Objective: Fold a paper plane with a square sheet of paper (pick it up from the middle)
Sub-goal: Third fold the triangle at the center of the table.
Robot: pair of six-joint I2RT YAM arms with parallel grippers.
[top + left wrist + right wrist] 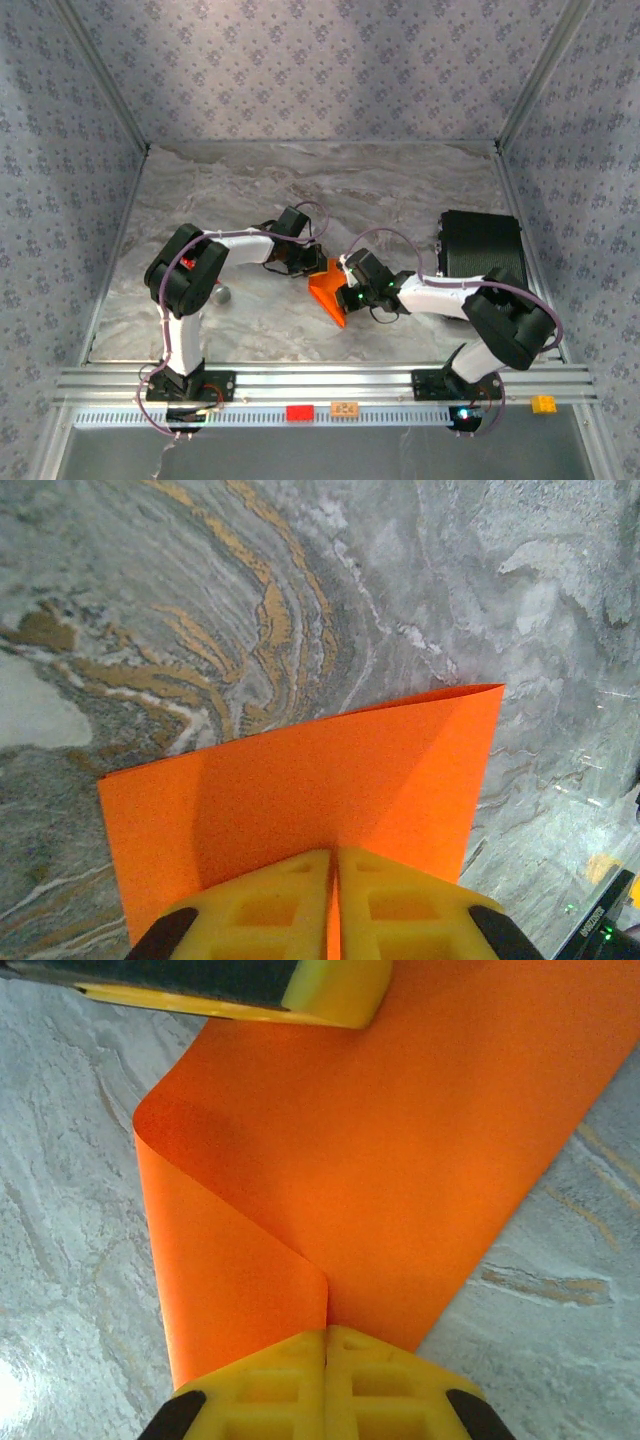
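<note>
Pinched thin bright orange square sheet of paper [300,790] in left gripper [333,855], yellow fingers pressed tight on one edge. Held sheet curled over at middle of grey marbled tabletop [150,600]. Clamped another edge in right gripper [326,1332], jaws likewise tight on it. Noted black rectangular box [483,245] far right.
</note>
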